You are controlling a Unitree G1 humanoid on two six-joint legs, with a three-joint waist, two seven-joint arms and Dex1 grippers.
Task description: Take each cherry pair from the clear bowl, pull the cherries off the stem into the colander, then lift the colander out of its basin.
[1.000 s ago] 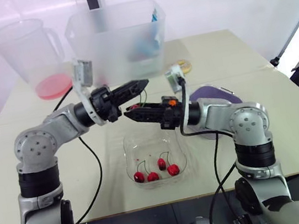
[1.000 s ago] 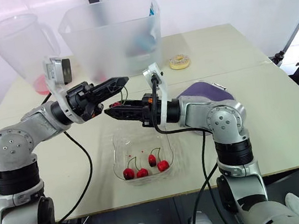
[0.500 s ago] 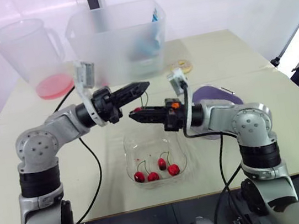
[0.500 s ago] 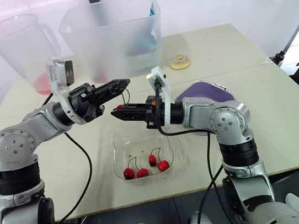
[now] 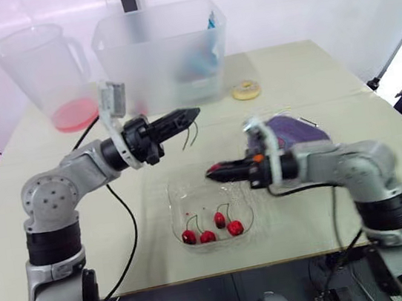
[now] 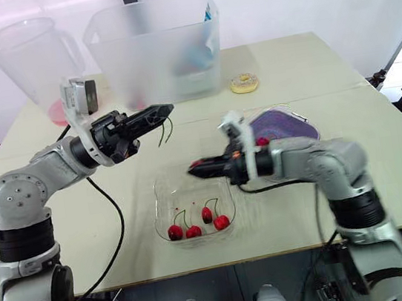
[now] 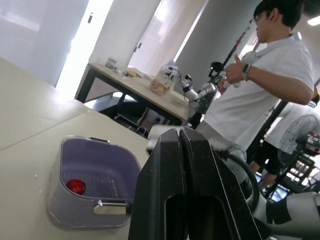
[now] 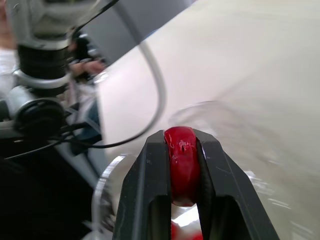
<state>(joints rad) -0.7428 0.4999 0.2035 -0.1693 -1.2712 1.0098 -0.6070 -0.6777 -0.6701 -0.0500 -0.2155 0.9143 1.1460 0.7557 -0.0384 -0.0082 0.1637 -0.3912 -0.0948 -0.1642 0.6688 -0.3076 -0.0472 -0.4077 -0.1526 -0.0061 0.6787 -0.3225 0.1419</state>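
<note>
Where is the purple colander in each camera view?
Left eye view: colander right of centre, just beyond the right arm.
Right eye view: right of centre, beyond that arm.
Left wrist view: on the table, beyond the left tool, at.
Shared landmark: the cherry lying inside it.

The right gripper pinches 1 cherry whose lower part is hidden between its black fingers, and the clear bowl beyond its tips is only a pale smear in the right wrist view. In the head views the right forearm is streaked with blur and covers the near side of the purple colander, so the red spot just behind that gripper is perhaps a cherry inside it. The left gripper hides the top of the thin stem hanging from its closed tips, and its fingers block 1 corner of the colander.
</note>
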